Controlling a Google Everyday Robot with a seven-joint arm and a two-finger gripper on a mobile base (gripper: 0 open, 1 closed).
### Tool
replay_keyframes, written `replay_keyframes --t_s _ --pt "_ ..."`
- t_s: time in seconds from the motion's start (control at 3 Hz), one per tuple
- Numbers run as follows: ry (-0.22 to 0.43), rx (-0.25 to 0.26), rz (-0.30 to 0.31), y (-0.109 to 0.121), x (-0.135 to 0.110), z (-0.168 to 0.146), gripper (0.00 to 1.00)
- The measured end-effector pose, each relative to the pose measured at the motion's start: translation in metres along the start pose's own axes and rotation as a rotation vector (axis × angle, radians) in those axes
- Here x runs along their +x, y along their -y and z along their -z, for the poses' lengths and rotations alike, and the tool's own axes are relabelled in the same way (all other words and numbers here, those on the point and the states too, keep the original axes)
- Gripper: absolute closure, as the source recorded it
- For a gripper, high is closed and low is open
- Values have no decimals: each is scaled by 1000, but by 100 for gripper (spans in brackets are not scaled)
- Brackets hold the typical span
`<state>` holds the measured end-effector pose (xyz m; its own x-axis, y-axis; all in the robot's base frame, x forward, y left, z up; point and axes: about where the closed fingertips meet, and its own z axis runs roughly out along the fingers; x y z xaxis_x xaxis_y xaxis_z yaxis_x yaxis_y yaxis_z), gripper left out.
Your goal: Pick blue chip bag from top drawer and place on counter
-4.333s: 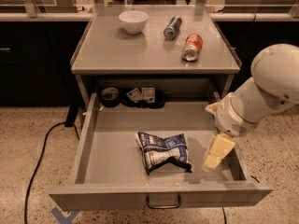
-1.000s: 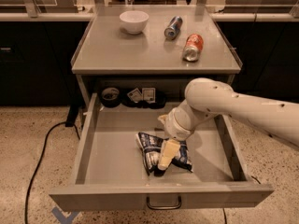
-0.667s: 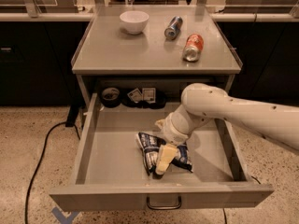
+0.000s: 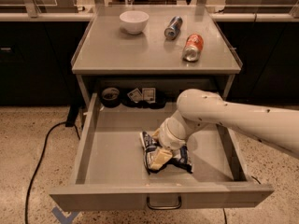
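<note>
The top drawer [image 4: 112,157] is pulled wide open, its dark loop handle [image 4: 163,203] at the front. The blue chip bag [image 4: 181,157], crumpled dark blue and white foil, lies on the drawer floor about in the middle. My gripper [image 4: 159,158] reaches down from the right on a thick white arm [image 4: 224,118] and sits right on the bag's left part, covering its middle. The counter [image 4: 135,52] is the grey cabinet top above the drawer.
On the counter stand a white bowl [image 4: 134,21], a blue-silver can [image 4: 173,27] on its side and an orange can [image 4: 192,47] on its side. At the back of the drawer lie a dark round roll [image 4: 110,96] and small packets [image 4: 142,95]. A black cable [image 4: 42,148] runs over the floor at left.
My gripper came from the drawer's right side over to the bag, then sank a little lower and further left onto it. The bag looks more bunched up.
</note>
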<state>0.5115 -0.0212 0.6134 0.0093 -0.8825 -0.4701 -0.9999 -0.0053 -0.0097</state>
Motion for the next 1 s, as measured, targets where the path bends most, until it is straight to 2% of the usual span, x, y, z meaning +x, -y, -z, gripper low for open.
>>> replay_keyframes --t_s 0.33,0.67,1.0 --pt "0 0 0 0 0 0 65" --pt "6 22 -1 8 -16 28 88" --pt "-9 64 26 30 -59 94 100"
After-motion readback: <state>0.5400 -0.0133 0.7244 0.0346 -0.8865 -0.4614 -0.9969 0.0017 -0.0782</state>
